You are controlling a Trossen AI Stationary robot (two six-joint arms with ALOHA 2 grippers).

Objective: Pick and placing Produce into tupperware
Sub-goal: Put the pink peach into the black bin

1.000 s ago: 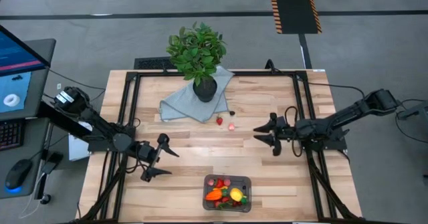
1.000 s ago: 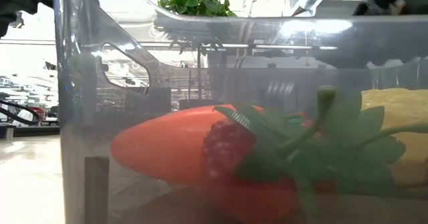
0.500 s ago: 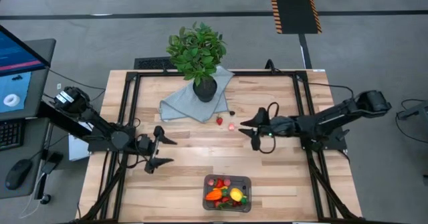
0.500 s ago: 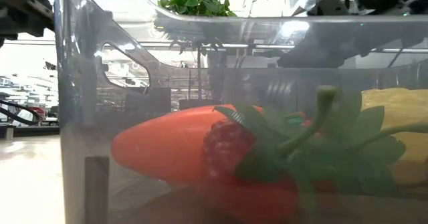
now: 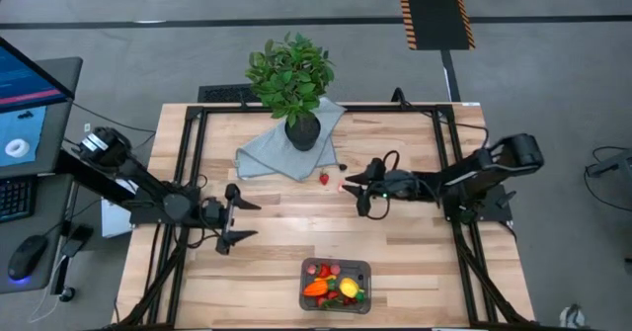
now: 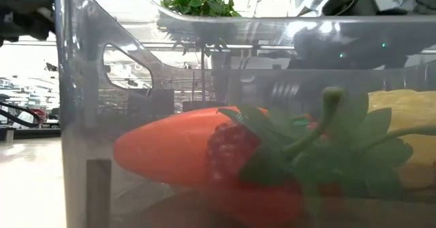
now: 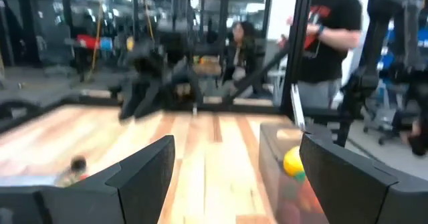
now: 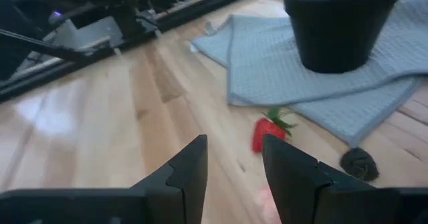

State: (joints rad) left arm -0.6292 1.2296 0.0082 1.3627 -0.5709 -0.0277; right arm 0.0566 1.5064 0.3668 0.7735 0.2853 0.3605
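Note:
The tupperware (image 5: pixel 336 285) stands near the table's front edge with a carrot (image 6: pixel 170 150), a strawberry (image 6: pixel 235 156) and a lemon (image 7: pixel 294 162) inside. A loose red strawberry (image 8: pixel 267 132), a pink piece (image 5: pixel 342 186) and a dark berry (image 8: pixel 360 161) lie on the wood by the cloth. My right gripper (image 5: pixel 355 195) hovers just right of them, open a little, its fingers (image 8: pixel 194 167) pointing at the strawberry. At the left of the table my left gripper (image 5: pixel 247 222) stands wide open, touching nothing.
A potted green plant (image 5: pixel 291 79) stands on a blue-grey cloth (image 5: pixel 281 153) at the far middle. Black frame rails (image 5: pixel 193 173) run along the table's sides. People stand in the room beyond the table (image 7: pixel 328 37).
My right gripper has gone toward the table's left, from the right rail to just beside the pink piece and the strawberry, sinking slightly. My left gripper turned a little and is still moving. The produce has not moved.

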